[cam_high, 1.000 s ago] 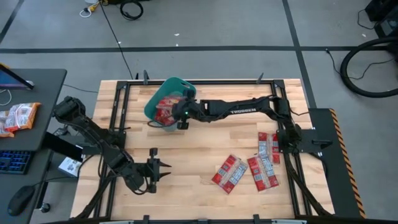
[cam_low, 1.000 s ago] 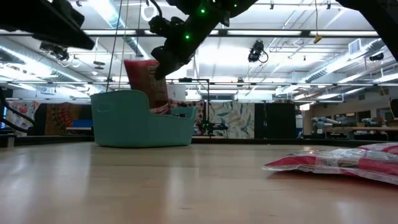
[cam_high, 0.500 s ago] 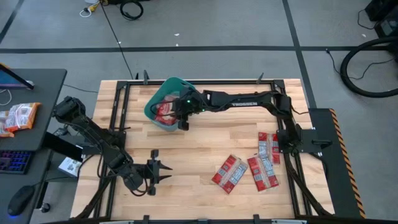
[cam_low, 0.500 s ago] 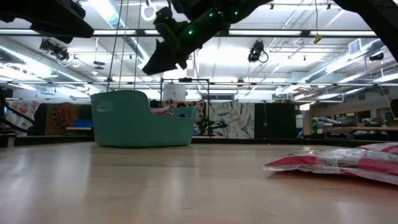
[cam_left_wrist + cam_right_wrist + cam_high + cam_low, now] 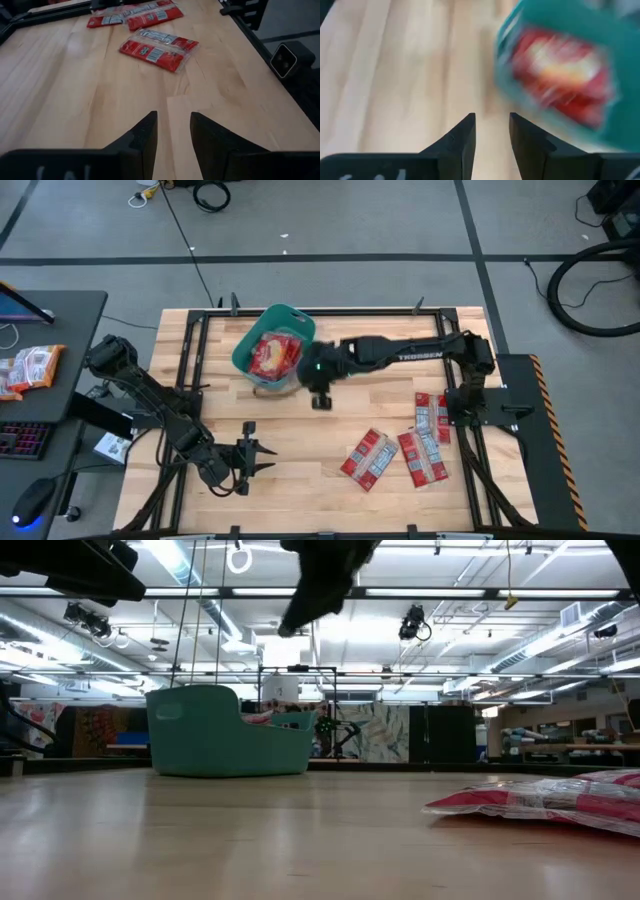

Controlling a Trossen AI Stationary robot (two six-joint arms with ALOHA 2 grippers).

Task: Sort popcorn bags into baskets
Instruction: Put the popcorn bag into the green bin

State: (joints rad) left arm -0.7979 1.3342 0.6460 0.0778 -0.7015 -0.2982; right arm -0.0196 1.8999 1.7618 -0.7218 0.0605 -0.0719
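The teal tub (image 5: 243, 352) stands at the table's far left, and red popcorn bags (image 5: 273, 355) lie piled in it; the low view shows the tub (image 5: 225, 732) on the table top. More red bags lie flat at the near right: three in all. My right gripper (image 5: 320, 400) hovers open just right of the tub, above the table (image 5: 300, 618); the tub (image 5: 560, 30) shows beyond its fingers. My left gripper (image 5: 270, 455) waits open at the near left, over bare wood (image 5: 173, 114).
Black metal rails (image 5: 190, 360) frame the wooden table. A side desk on the left holds orange-and-white snack packets (image 5: 30, 368). Bare wood (image 5: 300, 430) lies between the tub and the loose bags.
My right gripper held a red bag upright over the tub a second ago and let it go; the bag now lies in the tub. The gripper then drew back from the tub toward the table's right and near edge. The left arm stayed put.
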